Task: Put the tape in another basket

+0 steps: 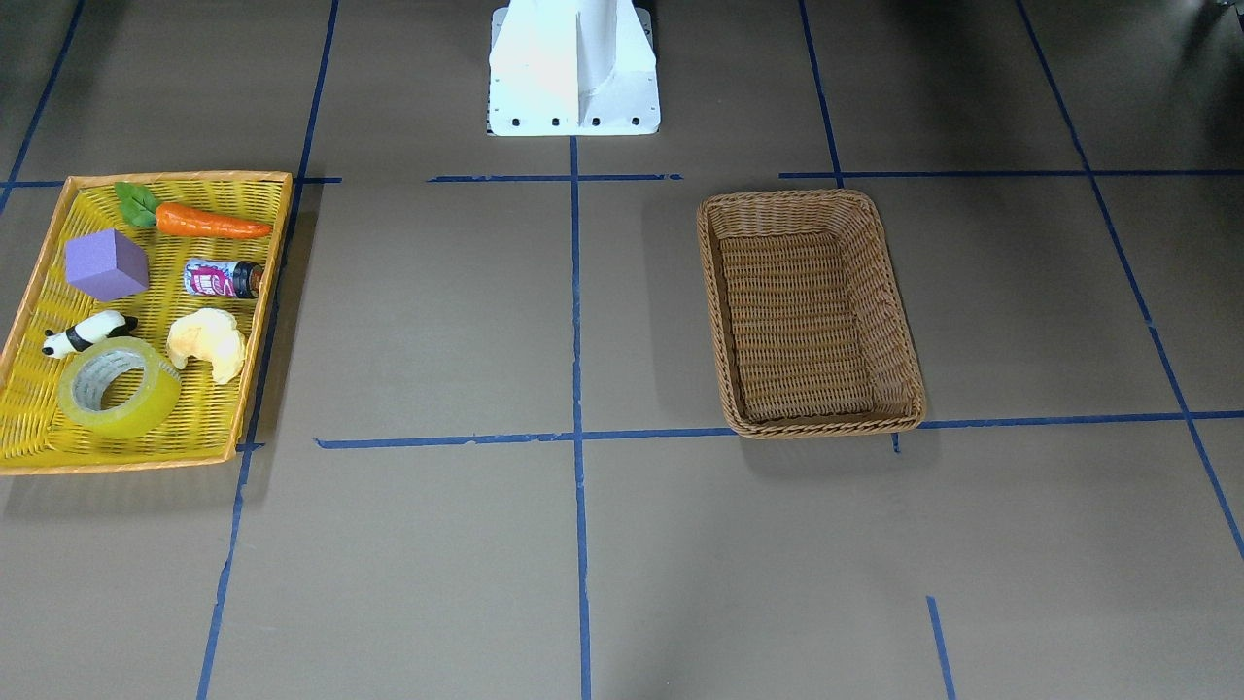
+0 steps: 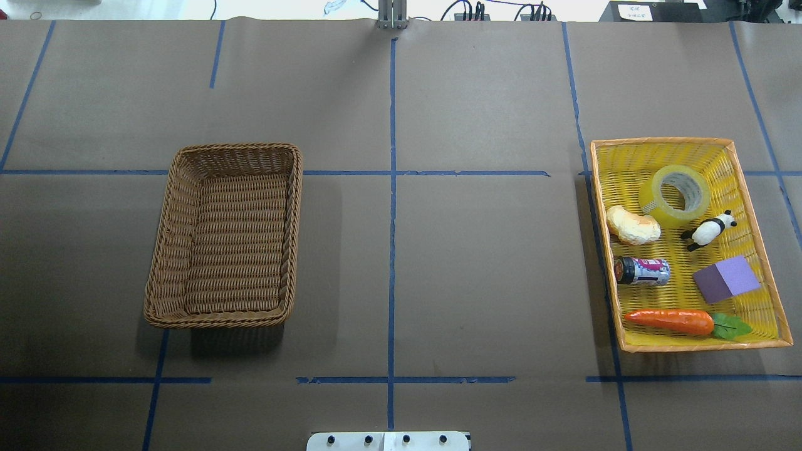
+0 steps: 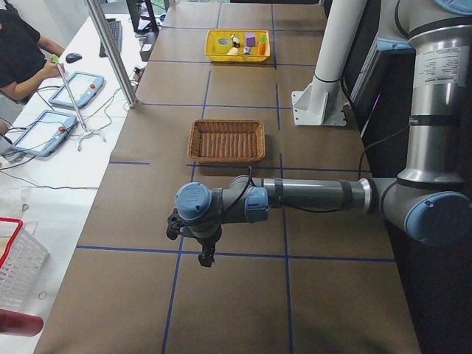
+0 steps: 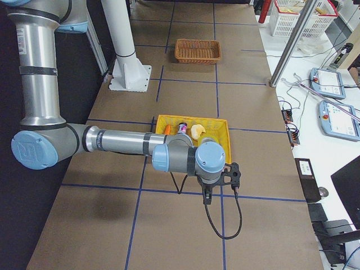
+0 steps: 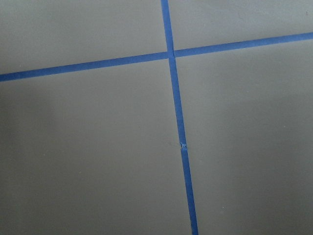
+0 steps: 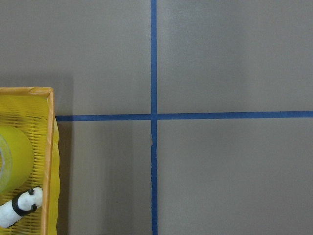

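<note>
Tape [image 2: 675,195] in far end of yellow tray [image 2: 626,163], right side of tabletop [image 2: 476,263], just beside panda [image 2: 708,230] and croissant toy [image 2: 633,225], basket [image 2: 227,232] well apart to left, left claw [image 3: 195,240] and right claw [image 4: 222,183] over bare tabletop, both empty, open or closed cannot tell.

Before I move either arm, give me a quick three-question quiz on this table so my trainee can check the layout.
1. True or false: the tape already lies in the brown basket.
2. Which thing lies closest to the tape in the yellow tray? A carrot, B panda, C purple block.
3. On which of the robot's sides does the yellow tray sit?
Key: 1 false; 2 B; 3 its right.
</note>
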You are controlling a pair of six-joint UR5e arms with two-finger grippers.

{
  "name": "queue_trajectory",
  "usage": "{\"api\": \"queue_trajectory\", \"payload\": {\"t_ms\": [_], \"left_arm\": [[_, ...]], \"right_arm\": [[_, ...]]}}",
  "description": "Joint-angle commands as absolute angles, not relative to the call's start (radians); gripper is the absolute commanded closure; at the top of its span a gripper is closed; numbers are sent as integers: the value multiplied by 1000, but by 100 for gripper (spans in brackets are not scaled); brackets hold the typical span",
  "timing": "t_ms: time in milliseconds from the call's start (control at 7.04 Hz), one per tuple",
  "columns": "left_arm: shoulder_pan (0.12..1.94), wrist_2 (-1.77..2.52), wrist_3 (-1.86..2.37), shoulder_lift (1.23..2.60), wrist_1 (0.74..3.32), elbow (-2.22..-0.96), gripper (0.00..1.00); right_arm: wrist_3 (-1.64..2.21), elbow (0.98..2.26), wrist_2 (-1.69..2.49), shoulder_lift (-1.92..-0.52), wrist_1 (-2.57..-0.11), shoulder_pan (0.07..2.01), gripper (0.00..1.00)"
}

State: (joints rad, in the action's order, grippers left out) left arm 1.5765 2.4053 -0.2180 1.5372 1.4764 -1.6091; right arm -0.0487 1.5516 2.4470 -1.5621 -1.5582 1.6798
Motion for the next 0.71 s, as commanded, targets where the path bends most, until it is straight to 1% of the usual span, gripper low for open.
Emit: {"api": "queue_trajectory", "payload": {"t_ms": [0, 284, 426, 568], "left_arm": [[1575, 2405, -218, 1542, 1476, -1611, 0], [1577, 2405, -218, 1542, 1476, -1615, 0], [1577, 2405, -218, 1542, 1476, -1617, 0], [1577, 2405, -218, 1542, 1476, -1617, 0]], "right_arm": [[-48, 1552, 2447, -1554, -1557, 1680, 0], [-46, 1559, 2445, -1536, -1560, 1674, 0], [-46, 1559, 2438, -1447, -1568, 1671, 0], [-45, 1559, 2395, -1430, -1559, 1661, 0]]}}
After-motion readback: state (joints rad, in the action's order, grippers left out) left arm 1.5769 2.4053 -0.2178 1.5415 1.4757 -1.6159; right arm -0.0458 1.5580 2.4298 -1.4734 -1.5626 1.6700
